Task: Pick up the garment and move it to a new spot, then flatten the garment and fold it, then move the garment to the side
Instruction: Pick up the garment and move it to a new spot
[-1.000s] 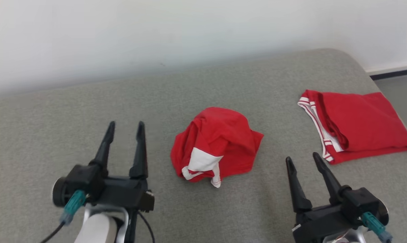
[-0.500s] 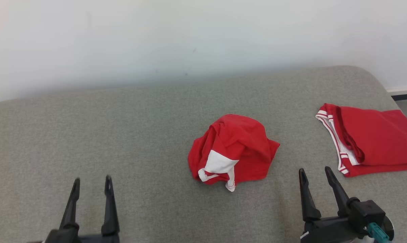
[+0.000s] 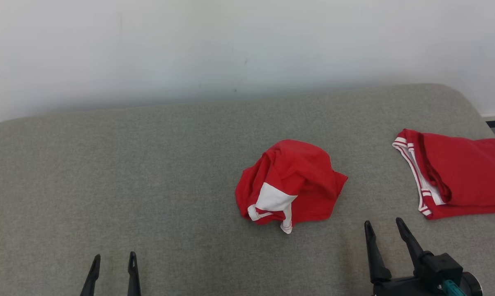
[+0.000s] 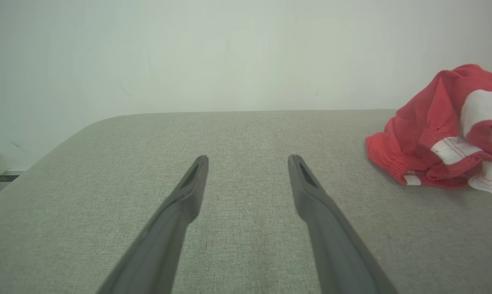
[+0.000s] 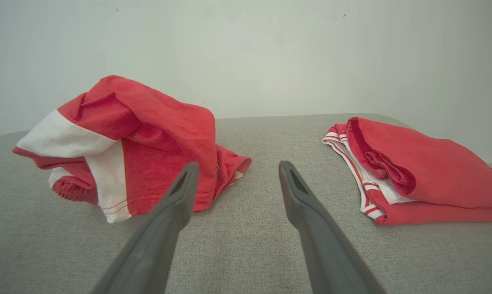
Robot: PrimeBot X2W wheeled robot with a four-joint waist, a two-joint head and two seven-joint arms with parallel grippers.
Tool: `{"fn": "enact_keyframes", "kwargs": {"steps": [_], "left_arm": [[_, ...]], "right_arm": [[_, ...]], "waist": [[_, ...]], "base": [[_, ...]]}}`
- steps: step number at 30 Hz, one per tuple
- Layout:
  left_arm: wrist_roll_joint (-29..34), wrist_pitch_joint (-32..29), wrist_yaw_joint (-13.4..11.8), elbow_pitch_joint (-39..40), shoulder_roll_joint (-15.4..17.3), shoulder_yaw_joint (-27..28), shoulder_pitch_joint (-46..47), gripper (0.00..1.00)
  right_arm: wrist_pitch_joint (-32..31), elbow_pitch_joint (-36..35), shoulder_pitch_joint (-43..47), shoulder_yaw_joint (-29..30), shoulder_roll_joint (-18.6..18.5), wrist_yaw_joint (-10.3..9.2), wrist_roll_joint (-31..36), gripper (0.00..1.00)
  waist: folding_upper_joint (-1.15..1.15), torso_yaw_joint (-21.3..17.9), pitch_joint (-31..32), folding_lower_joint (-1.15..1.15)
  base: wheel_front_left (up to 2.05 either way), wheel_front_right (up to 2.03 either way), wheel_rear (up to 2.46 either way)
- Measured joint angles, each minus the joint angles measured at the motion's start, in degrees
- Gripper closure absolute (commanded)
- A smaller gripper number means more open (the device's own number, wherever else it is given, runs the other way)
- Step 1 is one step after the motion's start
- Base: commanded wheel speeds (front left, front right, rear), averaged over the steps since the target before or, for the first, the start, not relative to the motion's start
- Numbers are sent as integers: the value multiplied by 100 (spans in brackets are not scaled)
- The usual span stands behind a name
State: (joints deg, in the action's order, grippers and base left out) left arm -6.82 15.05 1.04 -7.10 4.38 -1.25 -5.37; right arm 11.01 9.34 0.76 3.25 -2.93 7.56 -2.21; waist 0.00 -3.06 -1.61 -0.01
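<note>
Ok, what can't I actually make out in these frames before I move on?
Crumpled garment: bunched on itself in every view, so its type and underside stay hidden; the left wrist view's right edge cuts it.
Folded garment: head view's right edge cuts its far end.
Left gripper: head view's bottom edge cuts it below the fingers.

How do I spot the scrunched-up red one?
Look at the big grey table by the white wall. Near its middle sits the crumpled red garment, a lump with a white patch. The other red garment, to the right, lies folded flat.
</note>
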Motion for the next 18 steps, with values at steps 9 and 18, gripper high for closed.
{"fn": "enact_keyframes", "kwargs": {"steps": [9, 18], "left_arm": [[79, 0, 129, -70, -21, 90, 66, 0], [164, 0, 202, -68, -22, 156, 65, 0]], "right_arm": [[11, -31, 7, 3, 0, 0, -23, 0], [18, -101, 19, 27, -1, 0, -27, 0]], "waist": [[0, -67, -46, 0], [1, -126, 1, 0]], "base": [[0, 0, 0], [0, 0, 0]]}}
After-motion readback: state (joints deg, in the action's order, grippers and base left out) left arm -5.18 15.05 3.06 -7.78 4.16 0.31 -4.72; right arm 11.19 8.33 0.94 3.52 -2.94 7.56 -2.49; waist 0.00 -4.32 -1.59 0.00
